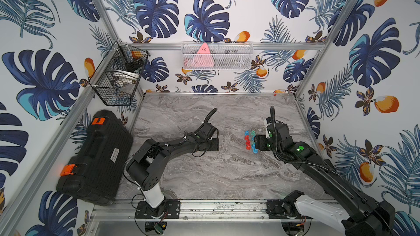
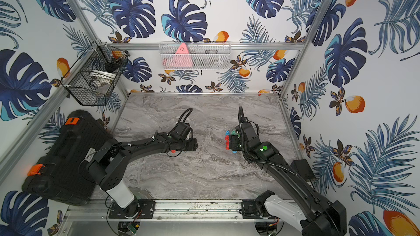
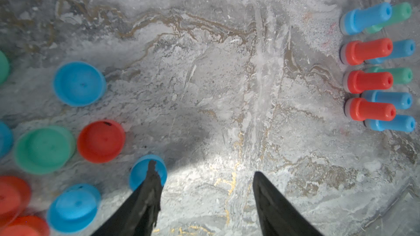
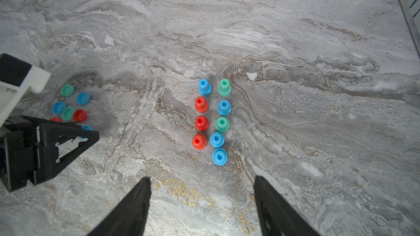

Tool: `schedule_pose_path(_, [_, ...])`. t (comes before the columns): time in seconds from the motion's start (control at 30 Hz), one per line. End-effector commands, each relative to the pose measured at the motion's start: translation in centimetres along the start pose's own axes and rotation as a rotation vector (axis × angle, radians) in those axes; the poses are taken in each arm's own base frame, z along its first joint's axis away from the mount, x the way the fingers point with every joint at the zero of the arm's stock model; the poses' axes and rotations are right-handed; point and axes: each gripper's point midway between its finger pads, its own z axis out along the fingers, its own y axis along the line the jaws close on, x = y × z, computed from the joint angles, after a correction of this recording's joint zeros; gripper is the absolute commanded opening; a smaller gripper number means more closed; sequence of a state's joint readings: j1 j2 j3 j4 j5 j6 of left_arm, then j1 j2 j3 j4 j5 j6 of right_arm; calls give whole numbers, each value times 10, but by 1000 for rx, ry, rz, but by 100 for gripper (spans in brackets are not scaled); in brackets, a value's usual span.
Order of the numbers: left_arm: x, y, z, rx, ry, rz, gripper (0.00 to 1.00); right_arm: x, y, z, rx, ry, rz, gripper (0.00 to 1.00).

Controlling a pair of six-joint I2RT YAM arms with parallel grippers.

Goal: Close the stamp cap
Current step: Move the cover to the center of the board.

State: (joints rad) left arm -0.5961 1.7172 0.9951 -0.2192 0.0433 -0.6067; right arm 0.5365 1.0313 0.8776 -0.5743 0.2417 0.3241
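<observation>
Several stamps in red, blue and green stand upright in two columns on the marble table [image 4: 295, 42]; one is a red stamp [image 4: 201, 123] [image 3: 368, 80] [image 1: 247, 142] [image 2: 226, 143]. Loose caps lie in a cluster to their left, among them a red cap [image 3: 101, 141] [image 4: 80, 115], a green cap [image 3: 44, 149] and a blue cap [image 3: 79, 84]. My left gripper [image 3: 203, 166] hangs open over bare table beside the caps. One finger overlaps another blue cap [image 3: 139, 173], which lies outside the gap. My right gripper [image 4: 202, 177] is open and empty, just short of the stamp columns.
A black tool case [image 1: 95, 155] lies along the left edge. A black wire basket [image 1: 118, 76] hangs on the left wall. On the back rail is a white mesh basket [image 1: 217, 56]. The two arm bases sit on the front rail [image 1: 204, 207].
</observation>
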Motion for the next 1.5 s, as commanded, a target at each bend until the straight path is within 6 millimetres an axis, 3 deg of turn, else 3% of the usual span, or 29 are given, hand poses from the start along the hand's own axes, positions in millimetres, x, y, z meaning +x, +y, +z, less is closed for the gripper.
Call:
schedule_pose_path(0.0, [-5,1,1,-13,-21,-8,68,-3,3,1,-8,-9,7,74])
schedule_pose_path(0.5, [7,13,13,-49,5,-24,65,0,4,2,-19,-3,11,70])
schedule_pose_path(0.73, [13,9,18,-52,23,-4,64,0,4,1,-20,-6,12,67])
schedule_pose_path(1.07, [39,-14,37,-43,70,47,63,0,3,-1,-21,-6,14,66])
schedule_pose_path(1.47, [48,-51,54,-18,89,93,61,0,2,-4,-22,-11,20,65])
